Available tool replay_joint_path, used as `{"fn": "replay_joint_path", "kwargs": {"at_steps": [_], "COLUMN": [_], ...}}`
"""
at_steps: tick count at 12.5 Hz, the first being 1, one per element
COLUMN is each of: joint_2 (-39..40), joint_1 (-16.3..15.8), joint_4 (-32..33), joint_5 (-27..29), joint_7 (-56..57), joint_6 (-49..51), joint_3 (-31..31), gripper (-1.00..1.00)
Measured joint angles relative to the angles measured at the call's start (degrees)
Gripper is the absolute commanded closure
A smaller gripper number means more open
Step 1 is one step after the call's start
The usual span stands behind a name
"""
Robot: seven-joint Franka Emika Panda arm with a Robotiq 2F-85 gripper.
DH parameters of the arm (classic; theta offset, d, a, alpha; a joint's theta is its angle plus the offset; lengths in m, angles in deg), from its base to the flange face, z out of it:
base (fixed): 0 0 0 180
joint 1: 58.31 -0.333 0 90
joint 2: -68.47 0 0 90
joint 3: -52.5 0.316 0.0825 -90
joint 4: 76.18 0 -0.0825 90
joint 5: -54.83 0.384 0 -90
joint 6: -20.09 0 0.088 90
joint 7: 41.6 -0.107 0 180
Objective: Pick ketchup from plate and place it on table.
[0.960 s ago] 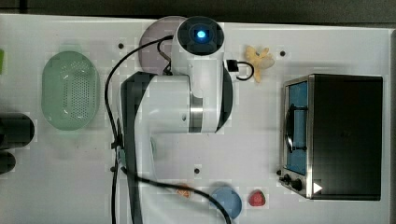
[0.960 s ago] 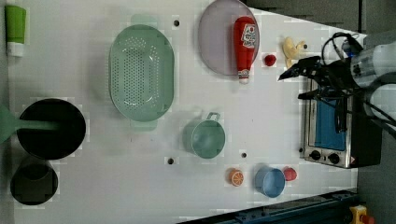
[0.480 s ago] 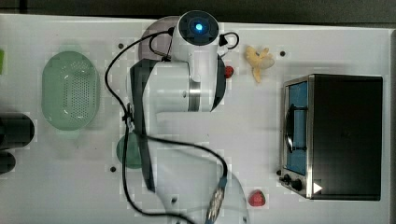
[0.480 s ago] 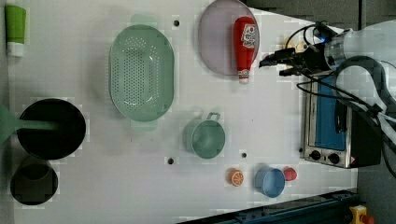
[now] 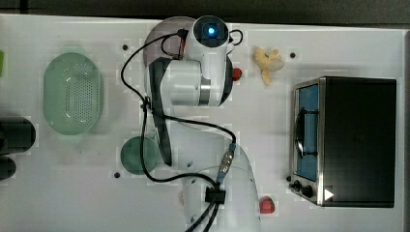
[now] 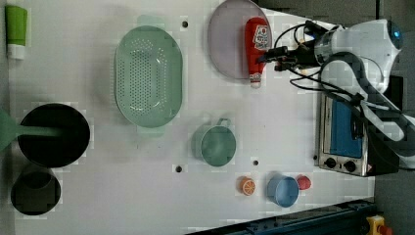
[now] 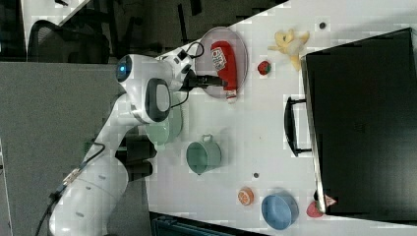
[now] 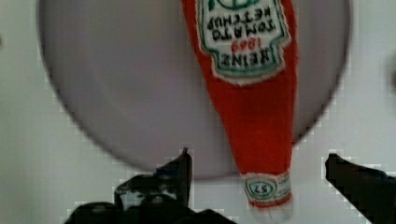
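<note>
Pincer (image 8: 258,161) wide open, holding nothing, has swung in over the ketchup (image 8: 252,98) since 1 sec ago, jaws either side of its neck. Bottle lies flat on plate (image 8: 116,84), cap past rim over tabletop (image 8: 28,140); approach looks done, descent & grip next.

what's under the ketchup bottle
The ketchup lies on its side on the plate, its cap end sticking past the rim over the table. The plate surface directly beneath the bottle is covered.
</note>
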State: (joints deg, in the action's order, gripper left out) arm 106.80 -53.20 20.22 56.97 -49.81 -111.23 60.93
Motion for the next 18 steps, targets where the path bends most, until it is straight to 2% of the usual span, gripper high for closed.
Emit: {"fn": "replay_joint_path", "kwargs": {"at_steps": [5, 9, 10, 12, 13, 18], "joint_2": [7.8, 10.7, 10.8, 10.7, 10.4, 10.7], "joint_1": [-0.9, -1.0, -1.0, -1.0, -0.9, -0.7], "joint_4": [-2.5, -2.3, -2.3, -2.3, -2.5, -5.0], "joint_5": [-5.7, -6.4, -6.7, -6.9, -7.0, -7.0], "joint_7": [0.3, 0.5, 0.5, 0.5, 0.5, 0.5], "joint_6": [-13.1, -18.2, -18.3, -18.5, -18.5, -18.5], "joint_3": [0.4, -0.2, -0.4, -0.5, -0.4, -0.2], "gripper": [-1.00, -1.00, -0.91, -0.42, -0.24, -0.24]}}
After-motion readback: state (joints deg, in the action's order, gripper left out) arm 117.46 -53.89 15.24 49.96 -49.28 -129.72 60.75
